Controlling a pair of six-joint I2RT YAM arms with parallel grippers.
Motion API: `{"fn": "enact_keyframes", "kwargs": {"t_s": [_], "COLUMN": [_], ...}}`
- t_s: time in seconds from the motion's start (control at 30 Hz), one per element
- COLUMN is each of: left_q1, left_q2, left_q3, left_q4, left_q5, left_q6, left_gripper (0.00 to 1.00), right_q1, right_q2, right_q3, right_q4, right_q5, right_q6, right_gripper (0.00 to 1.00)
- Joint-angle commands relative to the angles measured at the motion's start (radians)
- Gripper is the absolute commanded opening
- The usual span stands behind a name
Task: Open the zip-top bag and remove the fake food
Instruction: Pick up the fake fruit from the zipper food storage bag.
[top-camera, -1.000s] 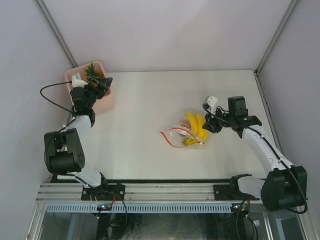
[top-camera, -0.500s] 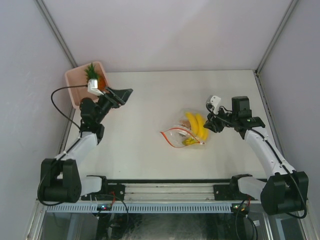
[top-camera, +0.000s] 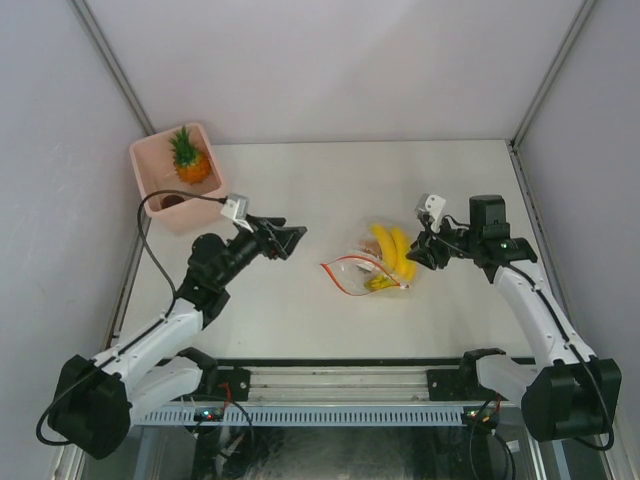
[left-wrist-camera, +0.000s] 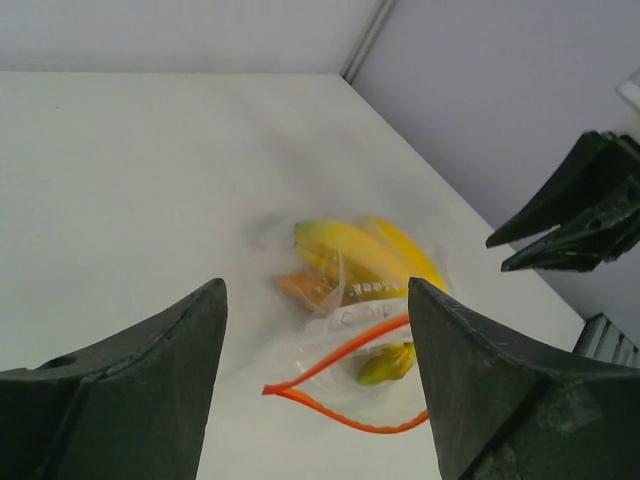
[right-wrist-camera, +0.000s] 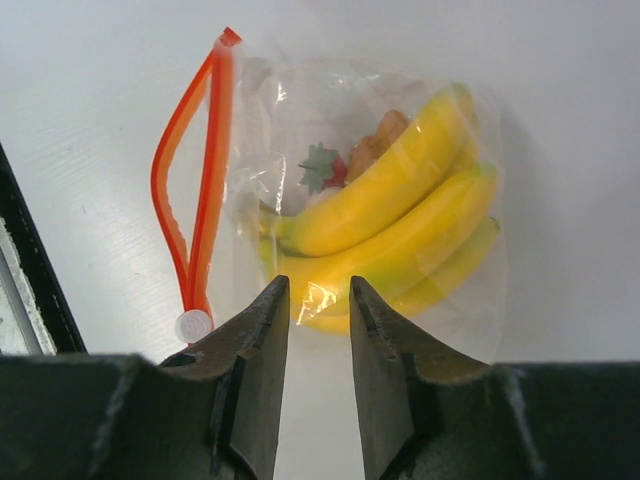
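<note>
Left fingers (left-wrist-camera: 130, 390) gape wide, empty; right fingers (right-wrist-camera: 255, 380) stand narrow at the zip-top bag (right-wrist-camera: 260, 150), grip unclear; fake food (right-wrist-camera: 400, 220) partly veiled.

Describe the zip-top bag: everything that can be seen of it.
The zip-top bag is small, of clear crinkly plastic, and lies flat on the white table, right of the middle. Its red-orange zip strip gapes open in a loop, with a small white tab at one end. Inside lie a yellow banana bunch and small orange, red and green bits. The right gripper hangs at the bag's closed end, jaws slightly apart; whether it touches the plastic cannot be told.
</note>
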Motion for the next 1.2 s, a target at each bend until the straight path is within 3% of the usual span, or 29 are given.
{"fn": "enact_keyframes", "kwargs": {"t_s": [0.0, 0.33, 0.57, 0.87, 1.17], "left_q1": [-0.114, -0.352, -0.457, -0.553, -0.578], "left_q2": [-0.038, 0.06, 0.202, 0.385, 0.484], "left_q3": [-0.039, -0.078, -0.05, 0.019, 0.074], "left_q4": [0.025, 0.102, 0.188, 0.218, 0.238], "left_q5": [-0.099, -0.222, -0.227, -0.271, -0.33], "left_q6": [0.122, 0.23, 0.232, 0.214, 0.178], "left_gripper": [0.75, 0.64, 0.45, 0.4, 0.4], "right_q1": [-0.003, 0.017, 0.071, 0.106, 0.121], "right_q2": [-0.027, -0.031, -0.011, 0.0, 0.004], "right_q3": [0.026, 0.026, 0.025, 0.026, 0.025], "right_q4": [-0.017, -0.08, -0.101, -0.122, -0.136], "right_q5": [-0.074, -0.168, -0.173, -0.156, -0.155], "right_q6": [-0.058, -0.141, -0.179, -0.213, -0.249], "right_gripper": [0.32, 0.4, 0.43, 0.44, 0.44]}}
